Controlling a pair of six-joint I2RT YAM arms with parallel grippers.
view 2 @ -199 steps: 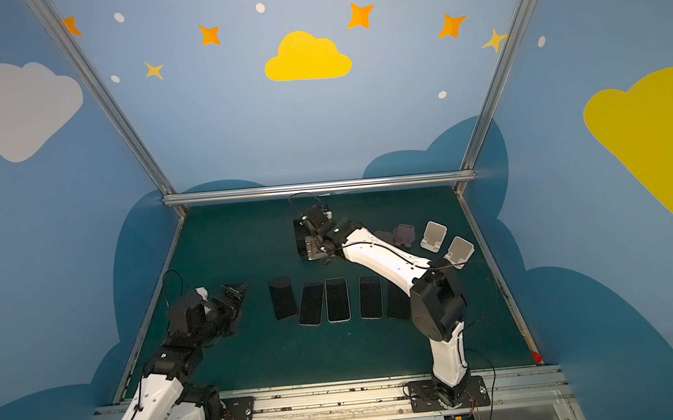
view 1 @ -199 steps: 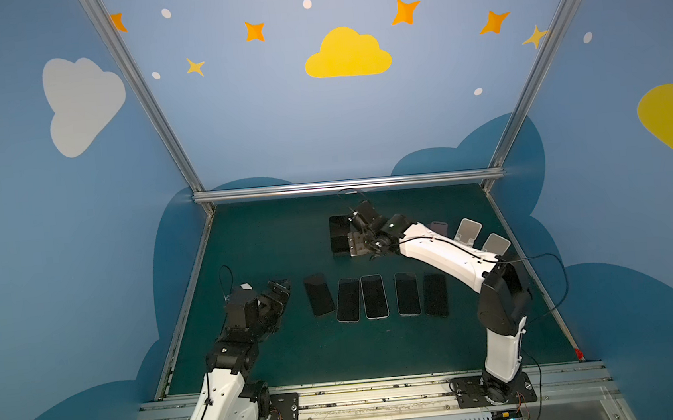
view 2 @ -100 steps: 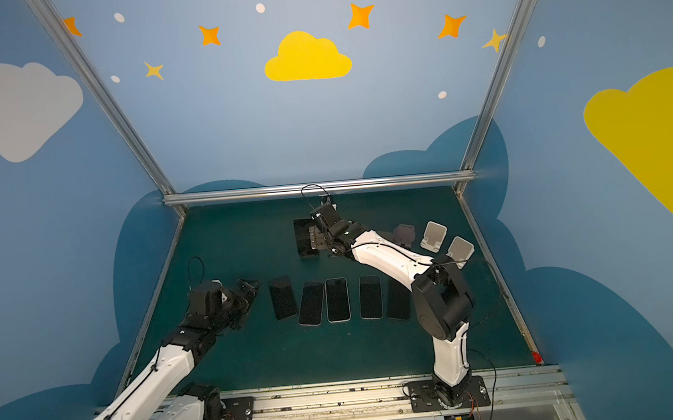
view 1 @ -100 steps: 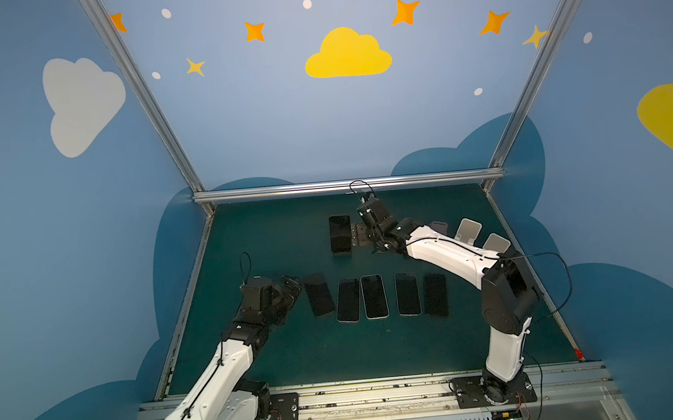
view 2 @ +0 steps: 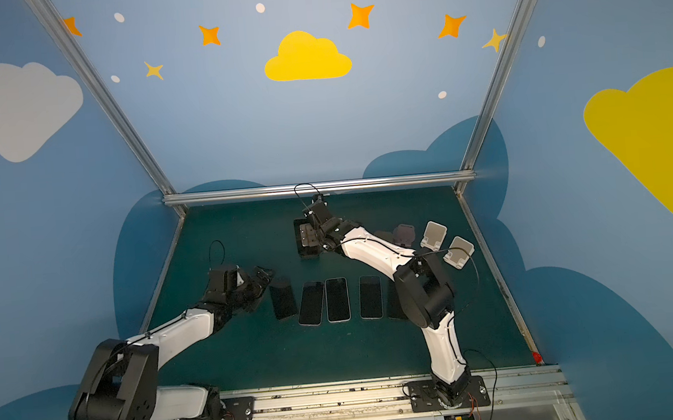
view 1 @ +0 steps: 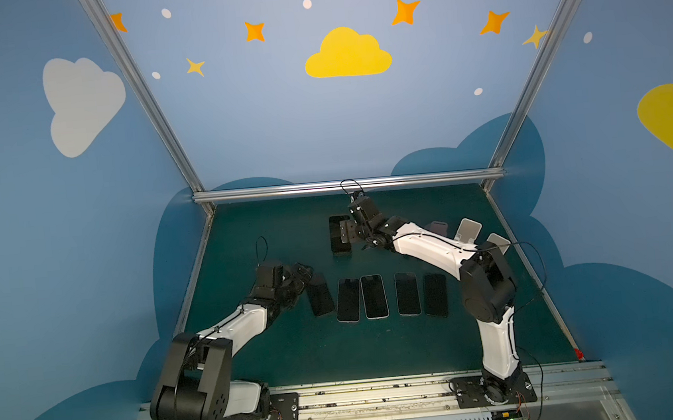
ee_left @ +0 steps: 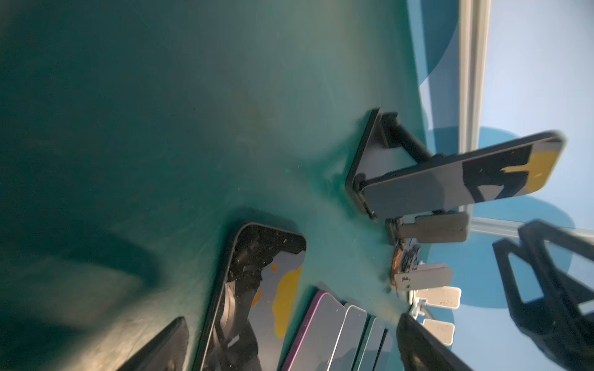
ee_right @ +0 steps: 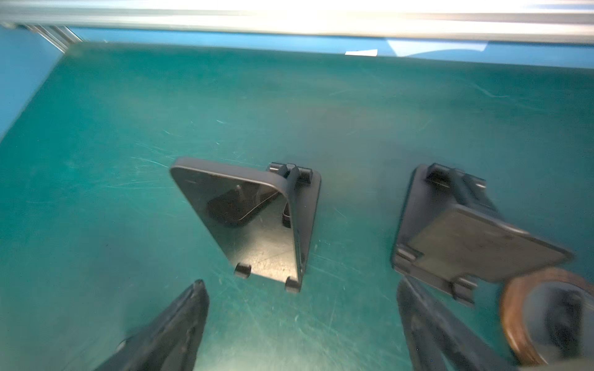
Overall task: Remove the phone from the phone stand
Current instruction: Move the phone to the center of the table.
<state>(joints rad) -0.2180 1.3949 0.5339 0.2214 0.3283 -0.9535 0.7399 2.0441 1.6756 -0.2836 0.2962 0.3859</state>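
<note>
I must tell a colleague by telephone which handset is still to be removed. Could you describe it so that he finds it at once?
On the green table, look behind the row of five phones lying flat, toward the back rail. There one phone leans tilted on a black stand. It is the only phone propped up; all its neighbours lie flat.

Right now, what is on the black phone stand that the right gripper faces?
A dark phone leans on the phone stand, held by two front lips. It covers the stand's backrest.
</note>
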